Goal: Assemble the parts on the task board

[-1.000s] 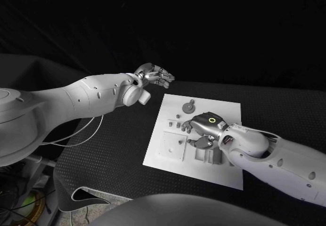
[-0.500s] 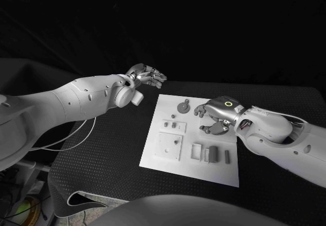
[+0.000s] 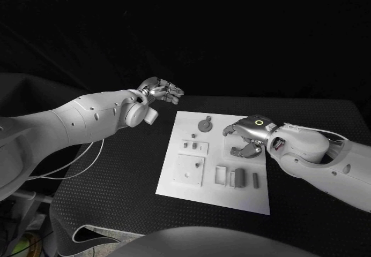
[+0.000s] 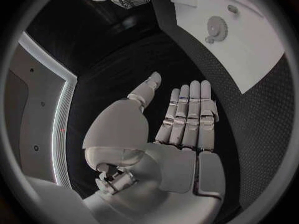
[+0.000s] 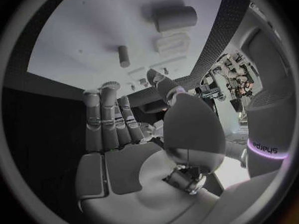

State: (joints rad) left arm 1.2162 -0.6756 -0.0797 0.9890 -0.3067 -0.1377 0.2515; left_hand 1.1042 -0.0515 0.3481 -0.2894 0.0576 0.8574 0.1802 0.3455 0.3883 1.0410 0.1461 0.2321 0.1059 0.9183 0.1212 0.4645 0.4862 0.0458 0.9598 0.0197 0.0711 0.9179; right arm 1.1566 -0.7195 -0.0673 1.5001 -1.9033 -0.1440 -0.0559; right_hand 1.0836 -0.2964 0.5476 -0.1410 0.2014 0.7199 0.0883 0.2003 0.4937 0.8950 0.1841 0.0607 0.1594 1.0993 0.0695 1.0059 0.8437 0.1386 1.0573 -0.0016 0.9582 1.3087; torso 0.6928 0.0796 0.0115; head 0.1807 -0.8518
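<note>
On the left, the left hand (image 3: 161,89) is up in the air past the far left corner of the task board (image 3: 179,182). It is over the black table (image 3: 108,176), not over the board. In the left wrist view the left hand (image 4: 181,129) is flat, with its fingers (image 4: 194,109) straight and side by side and the thumb out to one side. It holds nothing.

The white task board lies in the middle of the table. Near its far edge sits a round grey part like a gear (image 3: 205,125); the left wrist view shows this gear (image 4: 216,28) too. Closer in are some small parts (image 3: 194,145) in a low frame. Next comes a flat square plate (image 3: 190,169) on the board's left side. Beside it, to the right, stand four grey pieces in a row: a pale open frame, a small pale block (image 3: 220,174), a darker block (image 3: 239,177) and a thin bar (image 3: 256,180).

On the right, the right hand (image 3: 247,136) is over the right part of the board, just past the row of blocks. Its fingers curl down toward the board in the head view. In the right wrist view the right hand (image 5: 134,139) has its fingers (image 5: 109,119) straight and close together, with nothing in the palm. It is not touching the board.
</note>
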